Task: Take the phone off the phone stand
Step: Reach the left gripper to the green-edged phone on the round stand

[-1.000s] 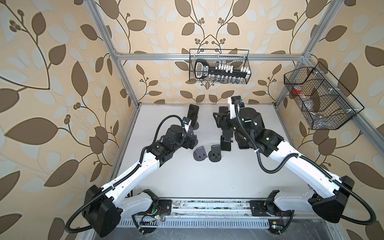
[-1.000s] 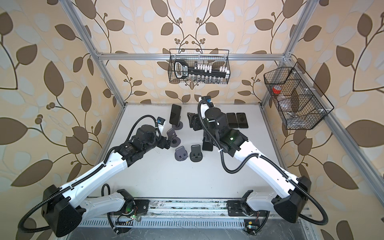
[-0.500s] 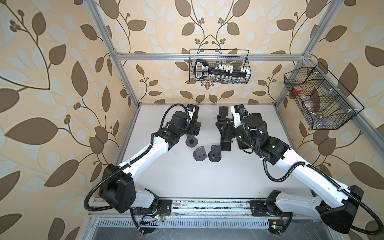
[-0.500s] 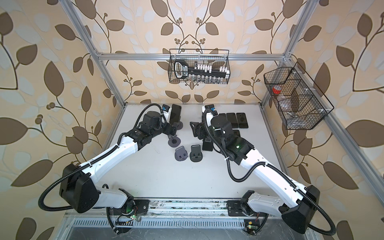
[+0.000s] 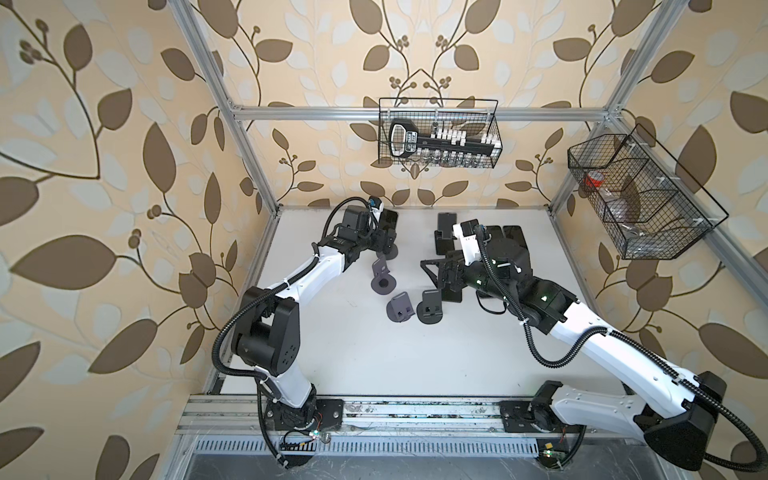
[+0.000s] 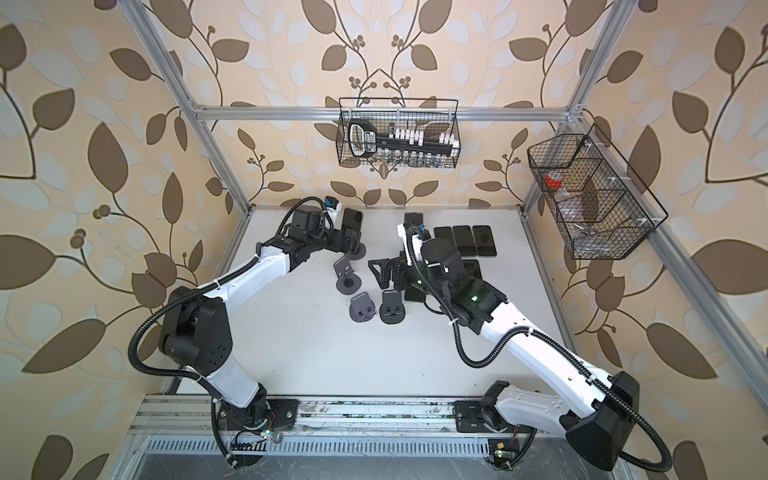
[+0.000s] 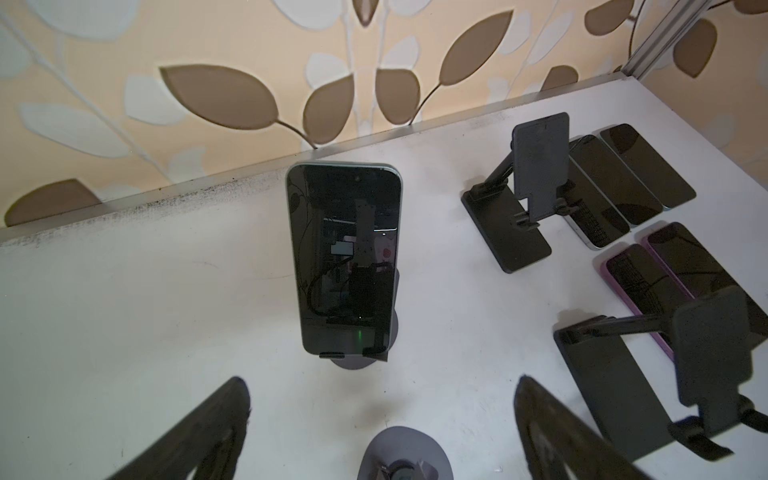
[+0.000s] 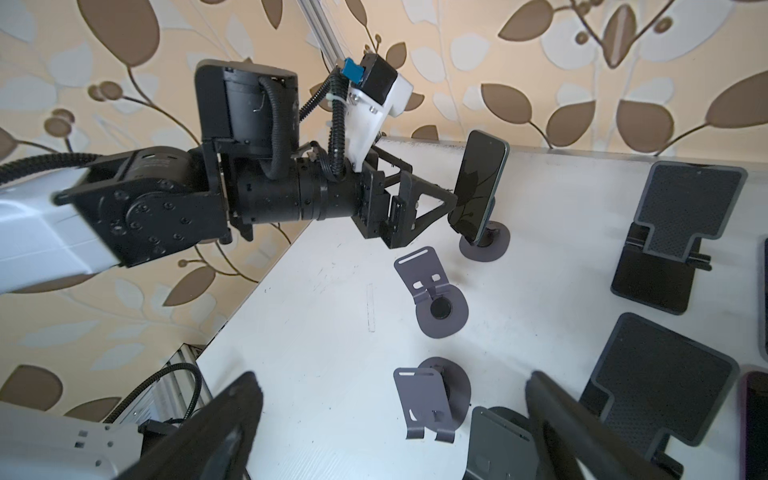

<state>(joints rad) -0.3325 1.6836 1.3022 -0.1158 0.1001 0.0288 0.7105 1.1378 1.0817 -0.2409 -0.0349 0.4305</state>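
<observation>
Phone (image 7: 344, 257): dark screen, upright and leaning back on its phone stand (image 7: 359, 362), a grey stand with a round base. It sits near the back edge of the table, on the left side, and we list it as seated in the stand's lip.

Containers. Wire basket (image 5: 440, 99), hung on the back wall: we count one black rack (image 5: 449, 142) with a row of white pieces. Small clear items lie beneath it that we cannot name. Side basket (image 5: 648, 245), on the right wall, divided into compartments: a red-topped item (image 5: 594, 179) in the compartment nearest the back. The rest is too faint to tell.

Fingers. Left gripper (image 7: 380, 382): fingers (image 7: 208, 424) spread wide and empty, aimed at the phone's face and apart from it in the left wrist view. Right gripper (image 8: 392, 378): fingers (image 8: 557, 415) spread wide, grasping nothing, hanging over the empty stands at mid-table.

Surface. White table (image 5: 374, 365): we note three empty grey stands (image 5: 383, 279) and black folding stands (image 7: 509, 232). Three dark phones lying flat (image 6: 464, 240) form a row at the back right, with purple phones (image 7: 640, 282) flat beside them.

Room. Leaf-patterned wallpaper (image 5: 104, 166) on all walls; aluminium frame (image 5: 415, 113) at the corners and across the back.
</observation>
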